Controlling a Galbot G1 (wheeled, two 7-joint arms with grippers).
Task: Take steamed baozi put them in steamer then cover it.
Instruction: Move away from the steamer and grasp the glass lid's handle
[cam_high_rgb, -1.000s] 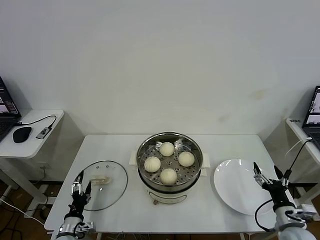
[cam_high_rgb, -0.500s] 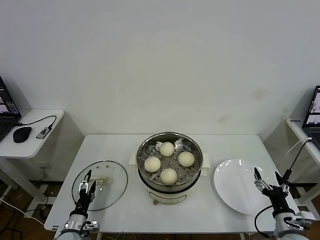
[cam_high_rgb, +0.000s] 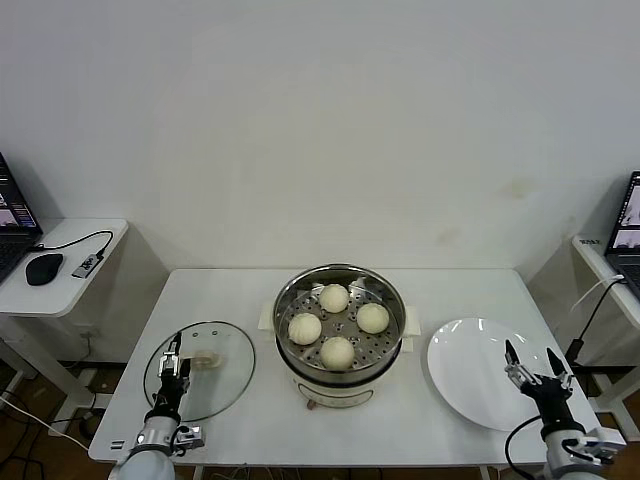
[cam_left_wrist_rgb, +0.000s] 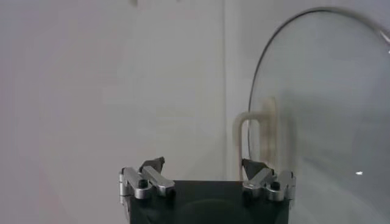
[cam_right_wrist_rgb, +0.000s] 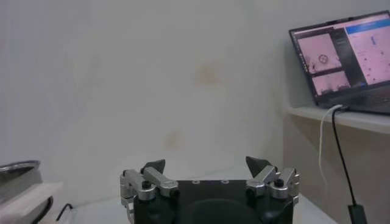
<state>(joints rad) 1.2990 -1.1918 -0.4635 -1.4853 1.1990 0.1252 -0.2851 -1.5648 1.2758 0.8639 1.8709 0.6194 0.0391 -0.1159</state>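
all four steamed baozi already sit in the steamer, so with left gripper spread empty over the glass lid and right gripper idle and open near the plate, a sloppy pinch on the handle could drop it.

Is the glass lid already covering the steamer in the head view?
No. The glass lid lies flat on the table to the left of the steamer, whose four buns sit uncovered.
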